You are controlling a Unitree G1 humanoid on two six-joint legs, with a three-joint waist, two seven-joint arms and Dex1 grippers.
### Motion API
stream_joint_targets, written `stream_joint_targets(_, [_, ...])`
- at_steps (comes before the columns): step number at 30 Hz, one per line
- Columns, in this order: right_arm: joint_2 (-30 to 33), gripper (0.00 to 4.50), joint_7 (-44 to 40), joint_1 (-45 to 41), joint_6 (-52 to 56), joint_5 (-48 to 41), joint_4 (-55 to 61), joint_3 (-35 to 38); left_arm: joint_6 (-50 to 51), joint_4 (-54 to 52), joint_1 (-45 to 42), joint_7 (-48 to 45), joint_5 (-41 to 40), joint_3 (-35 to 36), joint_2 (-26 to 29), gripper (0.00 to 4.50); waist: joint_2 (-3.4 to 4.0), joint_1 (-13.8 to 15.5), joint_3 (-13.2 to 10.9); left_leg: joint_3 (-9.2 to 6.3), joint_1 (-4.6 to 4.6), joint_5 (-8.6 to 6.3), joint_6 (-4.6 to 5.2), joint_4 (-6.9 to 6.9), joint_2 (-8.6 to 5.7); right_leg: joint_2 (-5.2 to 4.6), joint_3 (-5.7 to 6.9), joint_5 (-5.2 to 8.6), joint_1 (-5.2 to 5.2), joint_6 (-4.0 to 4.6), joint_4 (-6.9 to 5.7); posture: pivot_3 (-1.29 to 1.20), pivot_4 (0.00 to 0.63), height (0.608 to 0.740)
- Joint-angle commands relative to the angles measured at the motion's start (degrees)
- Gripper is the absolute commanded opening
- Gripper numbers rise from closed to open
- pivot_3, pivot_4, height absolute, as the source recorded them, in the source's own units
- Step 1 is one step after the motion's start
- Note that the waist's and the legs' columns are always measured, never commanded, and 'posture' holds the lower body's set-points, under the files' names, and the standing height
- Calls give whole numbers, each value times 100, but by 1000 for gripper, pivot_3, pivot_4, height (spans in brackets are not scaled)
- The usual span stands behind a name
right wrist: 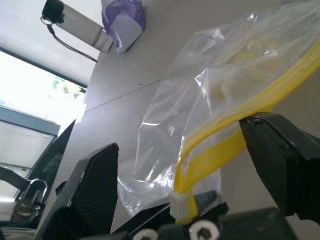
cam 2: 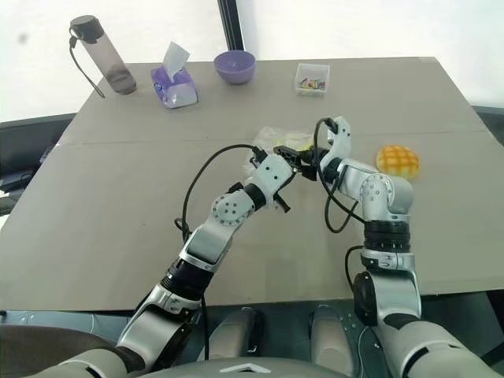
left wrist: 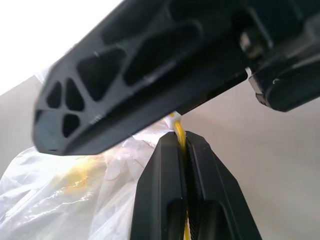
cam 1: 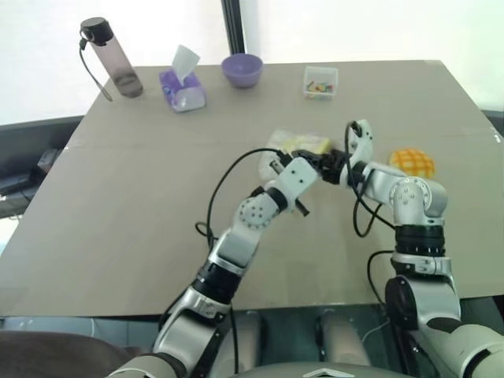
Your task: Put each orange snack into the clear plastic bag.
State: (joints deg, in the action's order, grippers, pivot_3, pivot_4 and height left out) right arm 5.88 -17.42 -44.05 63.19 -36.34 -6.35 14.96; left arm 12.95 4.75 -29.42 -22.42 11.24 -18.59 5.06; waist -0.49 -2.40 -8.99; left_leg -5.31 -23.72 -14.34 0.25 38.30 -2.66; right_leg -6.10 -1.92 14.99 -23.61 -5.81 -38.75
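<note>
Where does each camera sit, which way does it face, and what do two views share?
Eye views: on the head, looking down over both arms at the table and orange snack.
Left wrist view: along the left gripper, shut on the clear plastic bag.
Right wrist view: along the open right gripper, facing the bag's yellow strip.
Shared: both wrist views show the bag.

Strong daylight floods in from beyond the far edge of the tabletop [cam 1: 142,205], washing that background out to white. Shadows on it stay faint. Up close, the left hand [left wrist: 186,142] looks soft and blurred.
</note>
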Motion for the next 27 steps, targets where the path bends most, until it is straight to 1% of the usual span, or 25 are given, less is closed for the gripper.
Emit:
stream_joint_targets(1, [-241,4313,299,-385,258,-573,26,535,-168,-267,-17,-52,-41,-68,-24,0,0,4,0,-1,0,0,0,0,0,0,0,0,0,0,-1,0,150,740])
stream_joint_targets(7, [-470,4313,1131,-829,275,-926,-708,1399,-230,-285,50,-281,-116,-176,6,0,1,17,0,0,-1,0,0,0,0,-1,0,0,1,0,0,0,150,740])
stream_joint_targets(11, [-459,4313,1432,-1006,118,-996,-1034,1657,-265,-372,136,-483,-187,-245,38,0,2,5,-1,2,-1,0,0,-1,0,0,0,0,0,0,0,0,150,740])
stream_joint_targets(16, [-350,4313,1623,-1196,-370,-959,-1380,1859,-273,-499,245,-678,-275,-299,77,0,3,-8,-1,4,0,0,1,-2,0,0,-1,0,0,0,0,0,150,740])
stream_joint_targets(22, [-37,4313,1600,-1365,-951,-842,-1751,1854,-281,-568,305,-773,-324,-278,124,0,4,-6,-2,12,0,0,1,-2,0,0,-1,0,0,0,0,0,150,740])
stream_joint_targets(24, [90,4313,1373,-1296,-885,-822,-1660,1629,-280,-525,272,-689,-318,-198,100,0,4,-5,-2,14,0,0,1,-2,0,0,-1,0,0,0,1,0,150,740])
stream_joint_targets(27, [315,4313,755,-960,-572,-814,-1138,1030,-158,-456,143,-580,-487,37,-27,0,6,-14,-3,16,-1,0,2,-2,0,0,-1,0,0,0,2,0,150,740])
